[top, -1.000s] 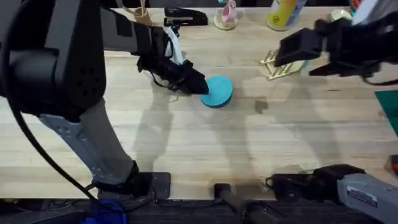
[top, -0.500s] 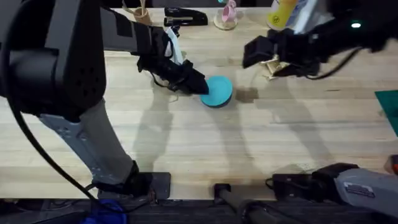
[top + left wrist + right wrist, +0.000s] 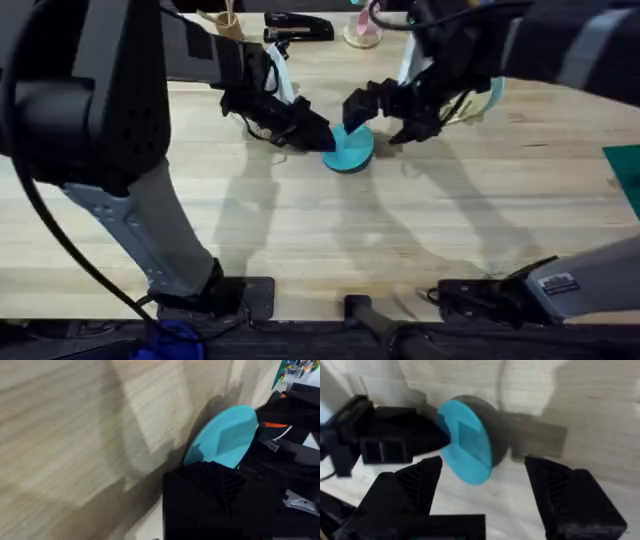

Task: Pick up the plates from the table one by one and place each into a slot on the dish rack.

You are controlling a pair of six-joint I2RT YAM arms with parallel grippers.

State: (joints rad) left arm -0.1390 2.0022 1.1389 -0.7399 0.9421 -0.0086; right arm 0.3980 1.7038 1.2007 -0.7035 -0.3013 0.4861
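In the overhead view, the small round turquoise plastic plate [image 3: 349, 148] is on the light wooden plank table [image 3: 330, 240], in the far half of it and a little toward the middle between the left and right edges. The left gripper [image 3: 318, 138], with black fingers, reaches from the left side and meets the left rim of the plate; it seems to pinch this rim, but the fingertips are not clear from above. The right gripper [image 3: 385, 115], also black, comes from the far right corner and hangs just beside the right rim of the plate, with its two fingers spread apart. Behind the right arm, near the far edge of the table, a pale blue plate [image 3: 494, 95] shows partly; I cannot tell what it stands in.

In the left wrist view, the turquoise plate [image 3: 225, 436] is tilted, its lower rim going under the black fingers [image 3: 210, 490] of the left gripper. The black body of the other arm is just beside the plate's far rim. The table [image 3: 75, 430] lies under it.

In the right wrist view, the turquoise plate [image 3: 465, 447] stands tilted on its edge, one rim lifted from the table [image 3: 570, 390] and a dark shadow behind it. The left gripper [image 3: 427, 440] clamps its left rim. The fingers [image 3: 412, 490] of the right gripper [image 3: 485, 485] are wide apart on the two sides of the plate and do not touch it.
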